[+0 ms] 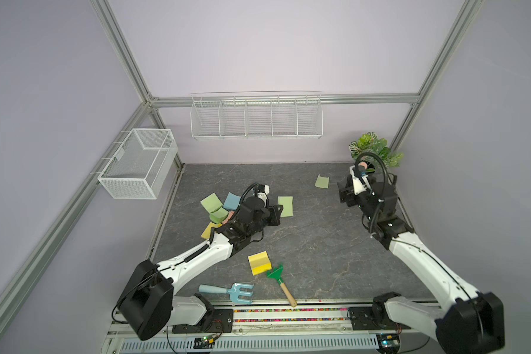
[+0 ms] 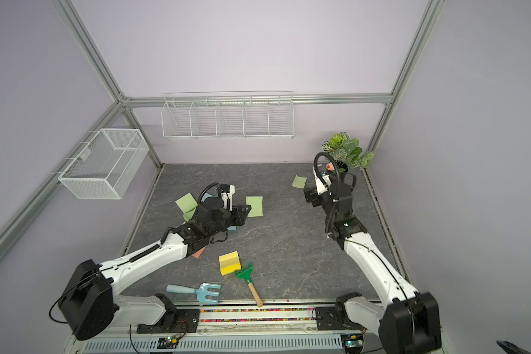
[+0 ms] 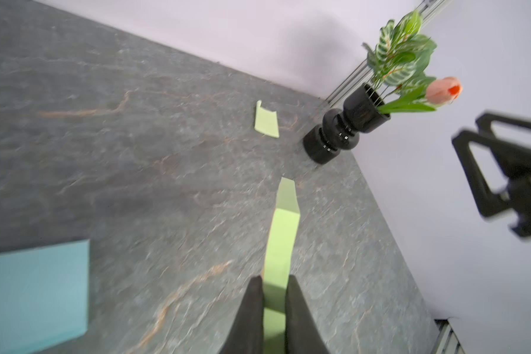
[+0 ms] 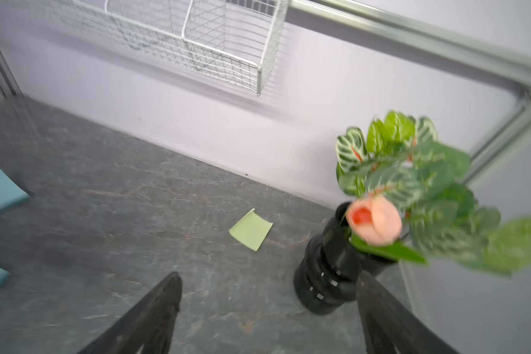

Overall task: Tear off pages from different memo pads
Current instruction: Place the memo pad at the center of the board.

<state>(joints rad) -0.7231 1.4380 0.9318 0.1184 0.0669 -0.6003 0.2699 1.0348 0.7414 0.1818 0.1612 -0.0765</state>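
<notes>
The left gripper (image 3: 274, 279) is clamped tight on a green page (image 3: 284, 233). Its 2 black fingers (image 3: 249, 309) pinch one edge while the rest of the sheet sticks out to the right, bent partway along. In both top views this gripper sits high over the middle of the desk (image 1: 304, 245), pointing right. The sheet is clear of the surface. Just left of it, partly under the arm, is the heap of memo pads (image 1: 211, 202): green, light blue, yellow and a sliver of salmon, touching and overlapping. 1 more yellow memo pad (image 1: 259, 263) lies apart, nearer the front, just beside the head of a green toy rake (image 1: 275, 272), with a pale blue garden fork (image 1: 227, 291) to the left of that. The right gripper (image 4: 267, 275) hangs above the far right of the desk with its jaws spread wide and nothing between them. A loose green page (image 4: 251, 230), 1 corner curled up, lies on the desk just to its left, well apart from the pads. A black vase (image 4: 325, 269) with leaves and a peach flower stands close by in the far right corner. A white wire rack (image 1: 255, 118) hangs on the far wall and a mesh basket (image 1: 138, 162) on the left wall.
</notes>
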